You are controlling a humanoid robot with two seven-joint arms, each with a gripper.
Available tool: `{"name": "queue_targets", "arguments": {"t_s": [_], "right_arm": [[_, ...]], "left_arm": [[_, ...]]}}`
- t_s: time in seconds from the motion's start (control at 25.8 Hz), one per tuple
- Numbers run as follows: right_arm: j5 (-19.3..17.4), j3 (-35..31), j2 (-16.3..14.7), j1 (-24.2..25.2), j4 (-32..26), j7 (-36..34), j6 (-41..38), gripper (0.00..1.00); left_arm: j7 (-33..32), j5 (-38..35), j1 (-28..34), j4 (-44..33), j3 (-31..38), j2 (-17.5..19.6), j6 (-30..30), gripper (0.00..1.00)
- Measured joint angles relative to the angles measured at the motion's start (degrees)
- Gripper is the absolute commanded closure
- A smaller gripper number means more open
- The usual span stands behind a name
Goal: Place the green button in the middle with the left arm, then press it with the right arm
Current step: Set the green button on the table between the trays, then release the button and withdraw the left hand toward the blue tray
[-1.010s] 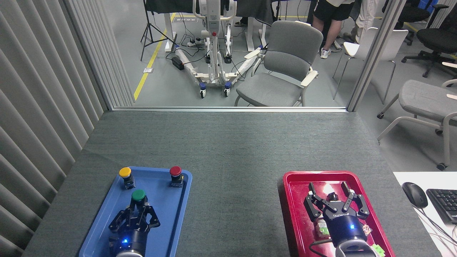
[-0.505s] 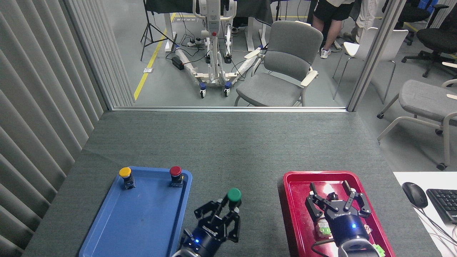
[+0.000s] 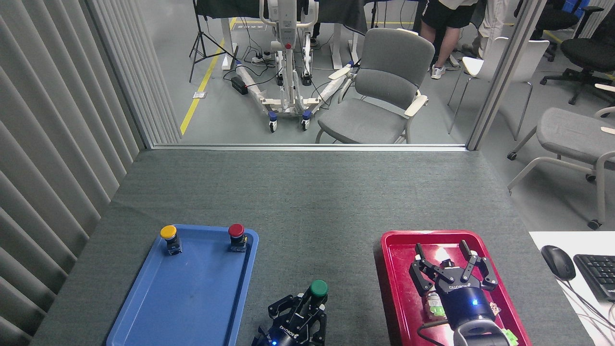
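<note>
Green button being set down on the middle cloth, between the two trays.

Nearest the robot, the left gripper [image 3: 307,307] is opening its jaws around the dark body of the green button [image 3: 318,288], cap upward, over the bare cloth of the middle [image 3: 312,226]; whether the base already touches the table cannot be told. The upright placing looks meant to leave the cap free for pressing. To the right, the right gripper [image 3: 449,262] hangs over the red tray [image 3: 389,269] with jaws spread and empty, apparently kept clear until the button is set down. To the left, the blue tray [image 3: 192,293] carries the yellow button [image 3: 168,232] and red button [image 3: 236,230] at its far end. Beyond lie bare table and a grey chair [image 3: 384,86].
</note>
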Motion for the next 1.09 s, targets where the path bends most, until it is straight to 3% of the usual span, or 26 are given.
{"name": "queue_targets", "arguments": {"t_s": [0.16, 0.27, 0.39, 0.47, 0.74, 1.09], "right_arm": [[0.3, 0.1, 1.3, 0.0, 0.0, -0.2, -1.0, 0.27], [1.6, 0.2, 2.5, -0.1, 0.0, -0.2, -1.4, 0.52], [2.5, 1.2, 3.4, -0.1, 0.0, -0.3, -1.6, 0.86], [2.8, 2.5, 3.7, -0.1, 0.0, -0.3, -1.9, 1.00], [3.4, 10.7, 5.4, -2.0, 0.1, -0.4, -1.3, 1.00], [5.6, 21.1, 7.7, -4.8, 2.7, 0.0, -0.9, 1.00]], "left_arm": [[-1.7, 0.1, 0.8, -2.2, 0.6, 0.1, 0.8, 0.01], [-1.6, 0.0, 2.7, -7.7, 1.2, 0.4, 0.9, 0.01], [-2.1, 0.0, 5.9, -15.1, 2.7, 0.9, 0.8, 0.01], [-3.3, 0.2, 9.1, -20.9, 4.4, 1.6, 0.9, 0.01], [-4.3, 0.2, 20.7, -39.3, 22.5, 4.2, 3.0, 0.01], [-7.0, 0.5, 22.5, -38.9, 40.5, 3.8, 2.3, 0.01]]}}
